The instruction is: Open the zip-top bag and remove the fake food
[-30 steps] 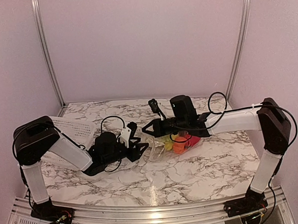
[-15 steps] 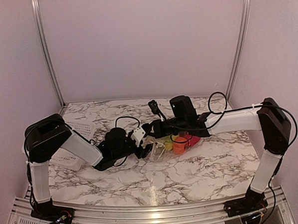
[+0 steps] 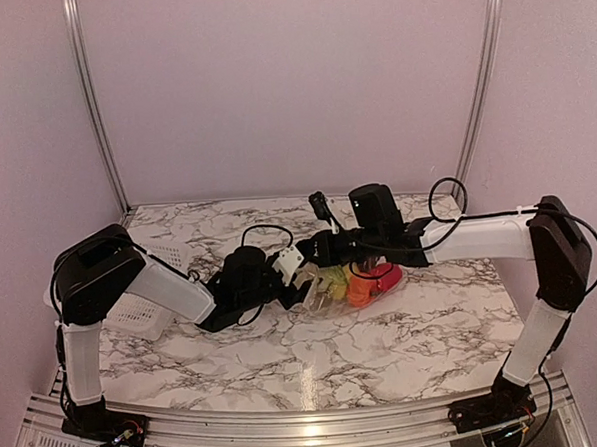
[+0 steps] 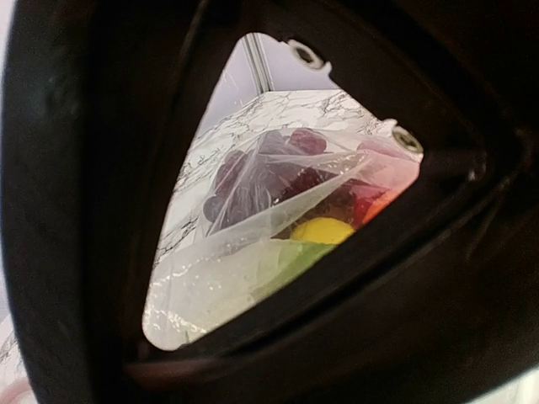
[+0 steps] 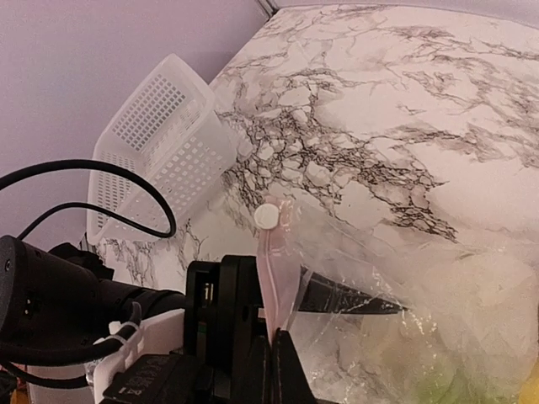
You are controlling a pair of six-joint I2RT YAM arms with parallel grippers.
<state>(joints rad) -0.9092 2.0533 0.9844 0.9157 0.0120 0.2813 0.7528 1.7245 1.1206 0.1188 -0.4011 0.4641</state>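
Note:
The clear zip-top bag (image 3: pixel 380 285) lies mid-table and holds the fake food: an orange piece (image 3: pixel 360 292), a red piece (image 3: pixel 385 276), a yellow piece (image 3: pixel 332 282), a green piece and purple grapes. My right gripper (image 3: pixel 313 251) is shut on the bag's pink zip strip (image 5: pixel 276 269) and holds it upright; its fingertips (image 5: pixel 274 341) pinch the strip's lower end. My left gripper (image 3: pixel 304 283) is open at the bag's mouth, with one black finger (image 5: pixel 354 299) lying behind the plastic. In the left wrist view the bag (image 4: pixel 210 278) shows purple grapes (image 4: pixel 253 172) and a yellow piece (image 4: pixel 322 230).
A white mesh basket (image 3: pixel 143 312) stands tilted at the left edge of the marble table (image 3: pixel 405 348), behind my left arm; it also shows in the right wrist view (image 5: pixel 160 143). Black cables loop near both wrists. A wall with metal posts closes the back.
My left gripper has moved right, from just left of the bag's mouth into it. My right gripper has shifted slightly right while holding the zip strip.

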